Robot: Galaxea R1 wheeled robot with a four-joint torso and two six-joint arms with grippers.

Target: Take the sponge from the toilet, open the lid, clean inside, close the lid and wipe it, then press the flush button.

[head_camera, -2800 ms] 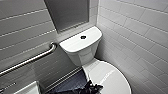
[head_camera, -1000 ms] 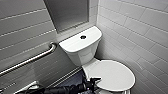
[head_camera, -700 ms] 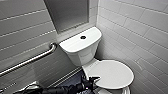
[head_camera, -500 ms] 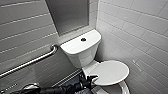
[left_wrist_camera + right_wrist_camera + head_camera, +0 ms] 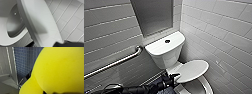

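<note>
White wall tiles (image 5: 224,32) in long horizontal courses, meeting at a corner. Frosted grey panel (image 5: 154,15) recessed high in the left wall. Metal grab bar (image 5: 116,62) slanting across that wall lower down. Elsewhere, small blue mosaic (image 5: 23,63).

Head above toilet (image 5: 165,51), left wrist against lid (image 5: 42,25)

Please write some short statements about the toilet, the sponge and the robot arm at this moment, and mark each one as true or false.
1. The lid is partly raised above the bowl. True.
2. The flush button sits on the tank top. True.
3. The sponge lies on the tank top. False: it is close in front of the right wrist camera.
4. The left gripper is at the flush button. False: it is at the lid's edge.
</note>
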